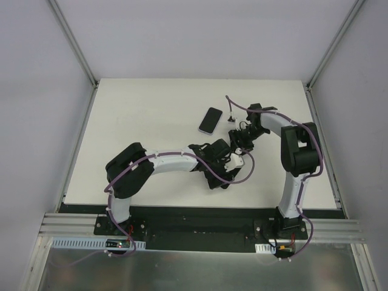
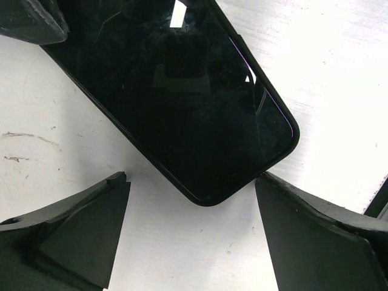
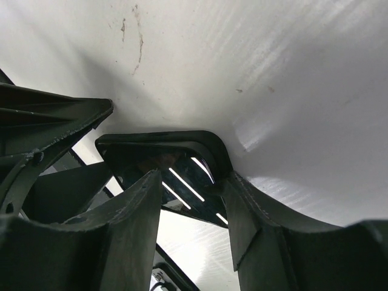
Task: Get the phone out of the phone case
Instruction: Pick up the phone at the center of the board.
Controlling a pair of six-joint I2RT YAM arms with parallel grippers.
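A dark slab lies flat on the table (image 1: pixel 139 121), long axis running near-left to far-right, apart from both grippers. Phone in its black case (image 2: pixel 182 103) sits between them, one corner pointing into the left gripper (image 2: pixel 193 182), whose fingers (image 2: pixel 91 224) are spread. The right gripper (image 3: pixel 194 179) straddles another corner, its grip unclear. Overhead, arms (image 1: pixel 176 159) hide the case.

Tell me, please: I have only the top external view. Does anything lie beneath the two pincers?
Observer: Yes. The left wrist view shows a phone in a black case, flat on the table, screen up.
Operator: Does the left pincer hold it?
Observer: No. The left pincer is open, one finger clear of the phone's end.
Operator: And the right pincer?
Observer: In its own view, the right pincer straddles one case corner; grip uncertain.
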